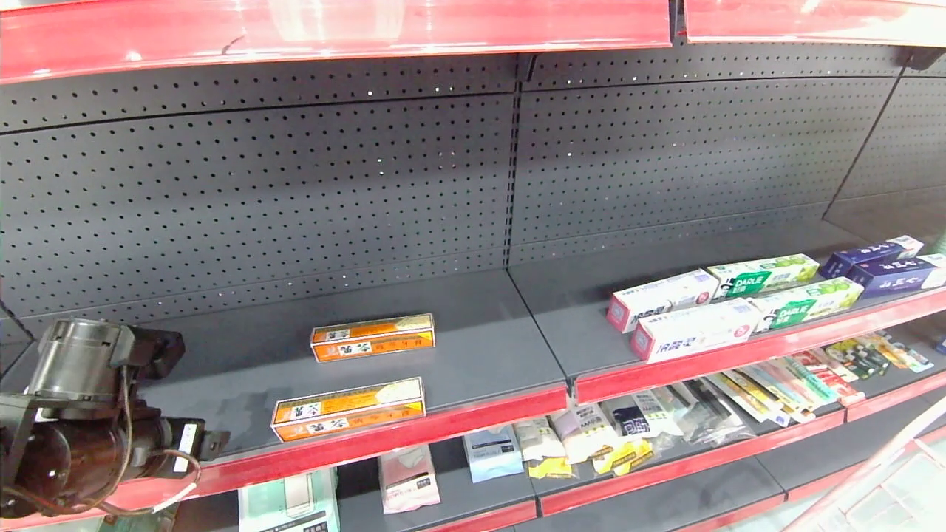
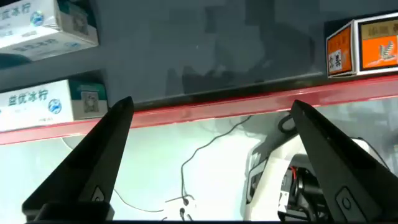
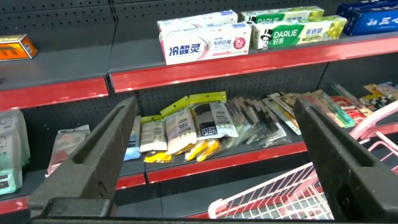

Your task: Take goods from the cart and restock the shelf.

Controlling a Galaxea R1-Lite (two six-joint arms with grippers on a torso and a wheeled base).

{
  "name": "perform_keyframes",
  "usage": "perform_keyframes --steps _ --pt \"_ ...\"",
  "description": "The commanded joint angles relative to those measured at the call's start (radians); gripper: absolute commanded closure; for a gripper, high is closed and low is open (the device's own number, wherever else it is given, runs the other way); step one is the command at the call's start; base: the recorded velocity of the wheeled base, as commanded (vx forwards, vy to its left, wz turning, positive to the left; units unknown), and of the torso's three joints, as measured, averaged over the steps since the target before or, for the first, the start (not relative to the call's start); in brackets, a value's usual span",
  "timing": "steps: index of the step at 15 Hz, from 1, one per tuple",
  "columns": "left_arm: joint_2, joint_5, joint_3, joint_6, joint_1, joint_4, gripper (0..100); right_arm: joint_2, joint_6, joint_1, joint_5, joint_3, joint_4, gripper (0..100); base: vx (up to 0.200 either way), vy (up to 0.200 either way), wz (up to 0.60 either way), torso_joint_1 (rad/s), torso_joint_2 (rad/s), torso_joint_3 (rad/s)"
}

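Two orange boxes lie on the grey shelf [image 1: 480, 347], one near the front lip [image 1: 347, 408] and one farther back [image 1: 372, 337]. On the right half of the shelf lie white toothpaste boxes [image 1: 695, 329], green ones [image 1: 805, 303] and blue ones [image 1: 894, 270]. My left gripper [image 2: 211, 106] is open and holds nothing, above the shelf's red lip [image 2: 249, 102], with an orange box [image 2: 364, 46] beside it. My right gripper [image 3: 216, 104] is open and holds nothing, facing the shelves. The pink wire cart [image 3: 292, 193] is just beneath it.
My left arm [image 1: 89, 414] stands before the shelf's left end. Below, a shelf holds hanging packets [image 3: 186, 130] and toothbrush packs [image 1: 776, 384]. White and teal boxes [image 2: 50, 99] lie on a lower shelf at the left. The cart's rim [image 1: 887, 473] is at the lower right.
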Motion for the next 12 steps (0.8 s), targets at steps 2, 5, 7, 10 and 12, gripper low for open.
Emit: perform_keyframes --steps 2,5,7,10,12 --pt "0.08 0.0 -0.047 -0.001 0.001 -0.012 0 0.001 -0.001 0.0 0.0 0.0 0.0 0 0.0 0.0 0.0 0.0 0.0 0.0" --pt "0.119 -0.012 -0.081 -0.02 0.001 -0.013 0 0.001 -0.001 0.0 0.0 0.0 0.0 0 0.0 0.0 0.0 0.0 0.0 0.0" --pt "0.137 -0.024 -0.083 -0.026 0.0 -0.013 0 0.001 -0.001 0.0 0.002 0.0 0.0 0 0.0 0.0 0.0 0.0 0.0 0.0" --pt "0.159 -0.035 -0.086 -0.038 0.0 -0.013 0 0.001 -0.001 0.0 0.0 0.0 0.0 0 0.0 0.0 0.0 0.0 0.0 0.0" --pt "0.166 -0.037 -0.086 -0.038 -0.002 -0.022 0 0.001 -0.001 0.0 0.002 0.0 0.0 0 0.0 0.0 0.0 0.0 0.0 0.0"
